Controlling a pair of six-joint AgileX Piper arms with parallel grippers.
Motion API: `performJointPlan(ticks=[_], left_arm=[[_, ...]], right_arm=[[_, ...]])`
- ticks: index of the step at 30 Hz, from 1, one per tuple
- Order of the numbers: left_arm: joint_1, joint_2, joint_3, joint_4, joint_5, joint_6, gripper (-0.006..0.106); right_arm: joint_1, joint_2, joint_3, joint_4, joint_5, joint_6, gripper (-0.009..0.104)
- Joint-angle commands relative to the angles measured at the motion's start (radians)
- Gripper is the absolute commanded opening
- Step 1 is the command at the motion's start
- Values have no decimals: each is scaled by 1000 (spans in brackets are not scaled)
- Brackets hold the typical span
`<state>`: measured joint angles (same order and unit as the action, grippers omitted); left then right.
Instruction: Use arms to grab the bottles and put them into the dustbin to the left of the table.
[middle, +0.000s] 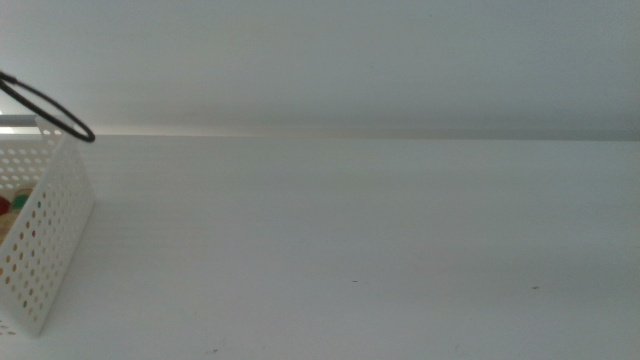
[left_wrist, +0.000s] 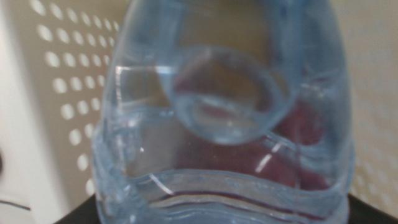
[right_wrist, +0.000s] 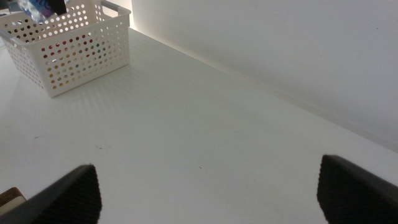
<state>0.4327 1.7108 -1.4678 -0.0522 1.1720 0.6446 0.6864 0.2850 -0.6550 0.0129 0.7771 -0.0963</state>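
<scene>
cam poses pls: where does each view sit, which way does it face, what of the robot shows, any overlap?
Middle: raised, facing forward and down over the table; only a black cable shows.
Left wrist: on the left arm, tight on the clear water bottle, perforated dustbin side behind.
Right wrist: low over the table, right gripper fingers apart.
Shared: middle and right wrist both see the dustbin.

No legible text, label or number anywhere

The clear water bottle (left_wrist: 224, 118) fills the left wrist view, its ribbed body close against the lens, perforated dustbin side behind it. The white dustbin (middle: 45, 235) sits at the table's (middle: 380, 250) left edge, with red and perhaps orange showing through its holes.
</scene>
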Motion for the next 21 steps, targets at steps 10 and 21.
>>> performJointPlan(ticks=[10, 21], left_arm=[[7, 90, -11, 28, -62, 36, 15], [7, 112, 17, 45, -78, 39, 80]], right_arm=[[1, -4, 2, -5, -13, -6, 93], [1, -4, 2, -5, -13, -6, 93]])
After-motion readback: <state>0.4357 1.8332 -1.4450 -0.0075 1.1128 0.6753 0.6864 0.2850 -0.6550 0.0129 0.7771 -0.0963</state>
